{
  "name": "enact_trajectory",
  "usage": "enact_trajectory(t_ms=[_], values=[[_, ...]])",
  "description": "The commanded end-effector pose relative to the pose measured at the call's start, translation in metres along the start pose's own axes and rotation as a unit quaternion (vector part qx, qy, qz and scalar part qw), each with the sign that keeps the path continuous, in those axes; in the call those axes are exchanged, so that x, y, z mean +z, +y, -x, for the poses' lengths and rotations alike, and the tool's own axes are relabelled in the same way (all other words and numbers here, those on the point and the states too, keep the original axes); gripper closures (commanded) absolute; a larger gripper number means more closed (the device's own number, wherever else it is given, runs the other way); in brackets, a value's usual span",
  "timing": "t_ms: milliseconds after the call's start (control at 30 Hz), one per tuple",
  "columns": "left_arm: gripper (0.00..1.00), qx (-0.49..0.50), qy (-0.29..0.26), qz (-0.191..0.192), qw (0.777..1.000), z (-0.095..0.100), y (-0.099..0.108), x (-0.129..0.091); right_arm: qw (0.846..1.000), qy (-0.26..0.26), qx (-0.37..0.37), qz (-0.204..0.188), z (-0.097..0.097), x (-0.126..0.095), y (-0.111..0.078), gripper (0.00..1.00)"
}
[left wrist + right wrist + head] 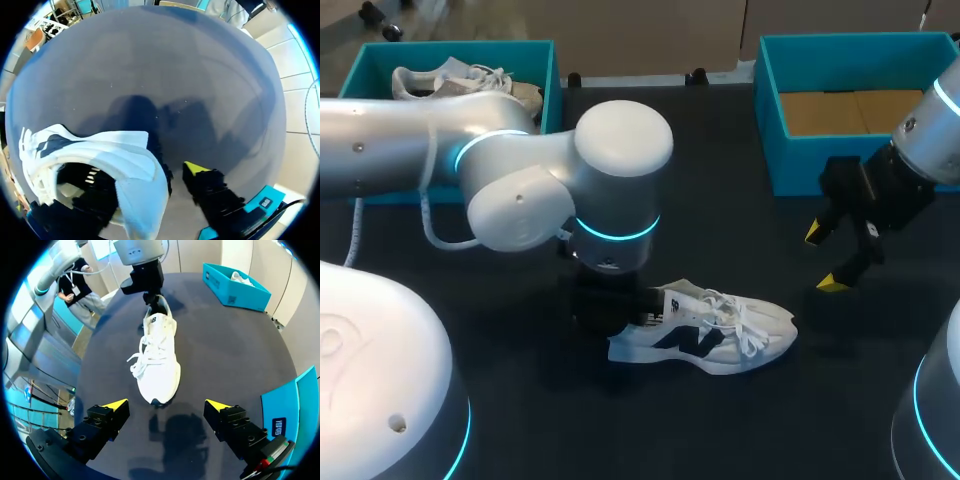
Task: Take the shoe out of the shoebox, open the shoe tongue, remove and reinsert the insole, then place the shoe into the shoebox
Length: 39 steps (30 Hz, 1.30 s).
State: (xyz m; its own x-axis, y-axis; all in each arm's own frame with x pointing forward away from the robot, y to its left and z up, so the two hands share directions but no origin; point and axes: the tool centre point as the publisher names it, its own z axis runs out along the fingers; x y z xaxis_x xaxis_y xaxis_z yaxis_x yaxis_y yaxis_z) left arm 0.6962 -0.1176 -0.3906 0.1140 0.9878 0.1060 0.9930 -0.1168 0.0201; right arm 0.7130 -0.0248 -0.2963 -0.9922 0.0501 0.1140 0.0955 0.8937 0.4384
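Observation:
A white shoe (705, 330) with a dark side logo lies on its sole on the black table (720, 220), toe to the right. My left gripper (612, 300) stands over its heel. In the left wrist view the shoe's heel wall (125, 160) sits between the fingers of the left gripper (150, 180): one yellow-tipped finger (196, 169) stands outside with a small gap, the other is down inside the shoe's opening. The gripper is open. My right gripper (823, 258) hangs open and empty to the right, and in its own view the right gripper (166, 405) faces the shoe (157, 355) toe-on.
An empty teal shoebox (770, 110) with a cardboard floor stands at the back right, close behind my right arm. A second teal box (552, 70) at the back left holds another white shoe (460, 80). My left arm spans the table's left half.

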Motion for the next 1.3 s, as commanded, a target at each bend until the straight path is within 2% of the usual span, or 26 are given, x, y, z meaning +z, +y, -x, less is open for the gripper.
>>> enact_trajectory(t_ms=[33, 233, 467, 633, 767, 833, 1300], values=[[0.00, 0.003, -0.022, 0.010, 1.000, -0.011, -0.007, -0.017, 1.000, -0.001, 0.000, -0.001, -0.001, 0.001, 0.000, 0.00], [0.00, -0.007, -0.063, 0.002, 0.998, -0.016, -0.011, -0.044, 1.000, -0.001, 0.000, -0.001, -0.001, 0.001, 0.000, 0.00], [0.00, -0.069, -0.109, -0.040, 0.991, -0.031, -0.009, -0.079, 1.000, -0.001, 0.000, -0.001, -0.001, 0.001, 0.000, 0.00], [0.00, -0.117, -0.149, -0.053, 0.980, -0.044, -0.011, -0.101, 1.000, -0.001, 0.000, -0.001, -0.001, 0.001, 0.000, 0.00], [0.00, -0.178, -0.182, -0.082, 0.964, -0.054, -0.015, -0.115, 1.000, -0.001, 0.000, -0.001, -0.001, 0.001, 0.000, 0.00], [0.00, -0.220, -0.185, -0.126, 0.950, -0.062, -0.015, -0.120, 1.000, -0.001, 0.000, -0.001, -0.001, 0.001, 0.000, 0.00], [0.00, -0.220, -0.185, -0.126, 0.950, -0.062, -0.015, -0.120, 1.000, -0.001, 0.000, -0.001, -0.001, 0.001, 0.000, 0.00]])
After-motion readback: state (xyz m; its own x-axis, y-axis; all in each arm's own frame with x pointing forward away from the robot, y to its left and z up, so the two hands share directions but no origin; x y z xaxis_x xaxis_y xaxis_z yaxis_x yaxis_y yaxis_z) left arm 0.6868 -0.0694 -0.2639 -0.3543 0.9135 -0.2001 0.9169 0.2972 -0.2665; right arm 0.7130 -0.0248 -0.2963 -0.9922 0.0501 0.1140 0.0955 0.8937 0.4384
